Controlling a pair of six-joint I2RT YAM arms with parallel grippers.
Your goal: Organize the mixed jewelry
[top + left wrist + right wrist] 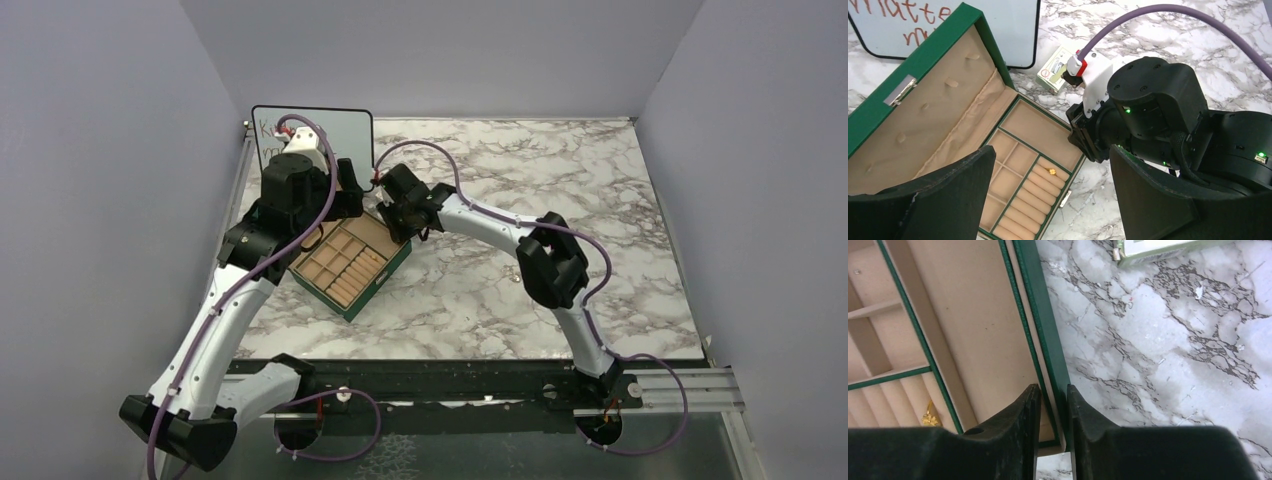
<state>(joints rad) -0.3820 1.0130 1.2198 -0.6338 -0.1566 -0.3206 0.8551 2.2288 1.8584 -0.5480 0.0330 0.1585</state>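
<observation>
The green box [350,265] with tan compartments lies open on the marble table. One small gold piece [1052,171] sits in the ring rolls; it also shows in the right wrist view [930,417]. A tiny pale speck [856,271] lies in a far compartment. Another small piece of jewelry lies on the table to the right of the box. My left gripper [1051,150] is open and empty, above the box's tray. My right gripper [1053,395] is shut on the box's right wall [1040,330], one finger inside the large compartment and one outside.
A small white-and-green carton [1054,74] stands behind the box, beside my right wrist; it also shows in the right wrist view [1153,247]. A whiteboard [312,135] with writing leans at the back left. The box lid [923,115] stands open to the left.
</observation>
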